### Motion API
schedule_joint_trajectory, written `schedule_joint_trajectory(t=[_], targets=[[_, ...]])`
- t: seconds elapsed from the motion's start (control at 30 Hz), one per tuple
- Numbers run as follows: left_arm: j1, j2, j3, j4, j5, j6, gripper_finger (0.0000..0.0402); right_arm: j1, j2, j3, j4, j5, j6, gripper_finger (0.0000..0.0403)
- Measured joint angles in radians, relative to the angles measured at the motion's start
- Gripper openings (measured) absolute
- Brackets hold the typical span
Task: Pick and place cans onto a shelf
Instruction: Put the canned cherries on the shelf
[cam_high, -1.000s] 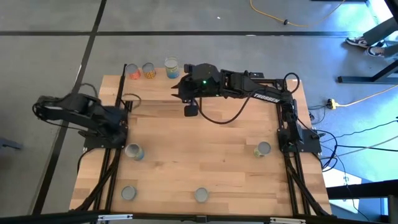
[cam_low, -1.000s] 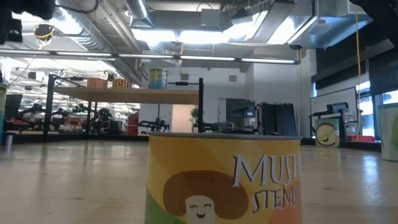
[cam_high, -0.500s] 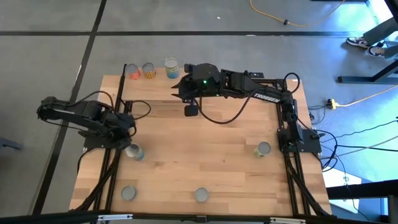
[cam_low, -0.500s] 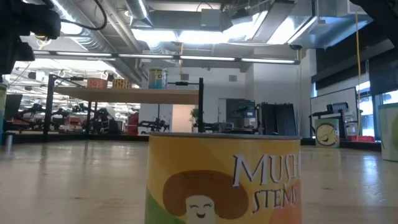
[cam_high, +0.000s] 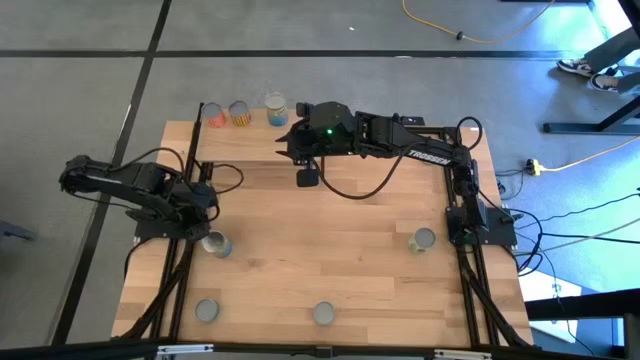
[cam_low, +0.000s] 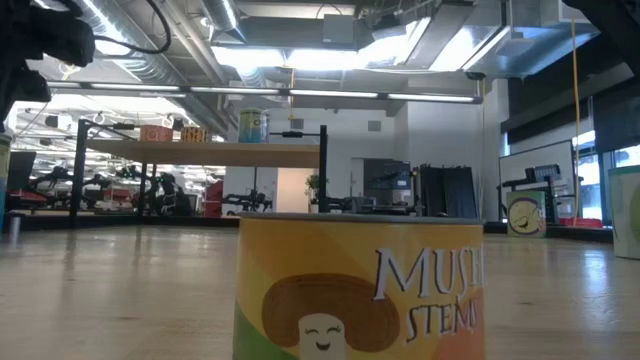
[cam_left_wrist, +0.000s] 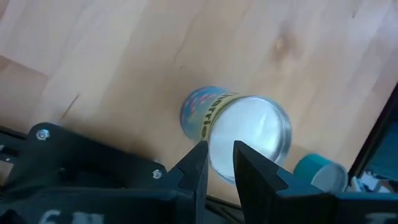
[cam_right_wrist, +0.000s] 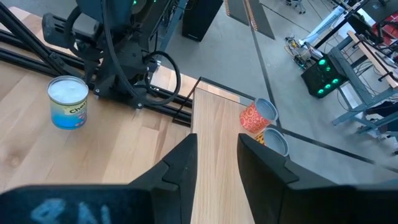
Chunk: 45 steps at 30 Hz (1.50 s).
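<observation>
Three cans (cam_high: 240, 113) stand upright along the shelf (cam_high: 250, 140) at upper left. Four more (cam_high: 215, 243) stand scattered on the counter below.

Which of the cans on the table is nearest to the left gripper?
The blue-labelled can at the table's left side, just below the left gripper. The other cans on the tabletop stand along the front edge and at the right, much farther away.

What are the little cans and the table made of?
The cans, like the blue can under the left gripper, look like metal: its round top is silvery and shiny, and the wrap looks like printed paper. The table looks like pale wood: joined planks and grain lines show, with a smooth, fairly dull finish.
</observation>
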Motion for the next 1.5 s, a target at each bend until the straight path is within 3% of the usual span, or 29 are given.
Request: schedule_joint_trajectory(t=[0.27, 0.77, 1.5], targets=[[0.000, 0.039, -0.014, 0.024, -0.004, -0.080, 0.0069, 0.000, 0.000, 0.000, 0.000, 0.000, -0.046, 0.0116], [0.000, 0.195, -0.014, 0.044, 0.000, -0.020, 0.0069, 0.000, 0.000, -0.001, 0.000, 0.000, -0.049, 0.0116], [0.000, 0.315, -0.010, 0.043, -0.002, -0.022, 0.0067, 0.000, 0.000, -0.002, 0.000, 0.000, -0.049, 0.0116]])
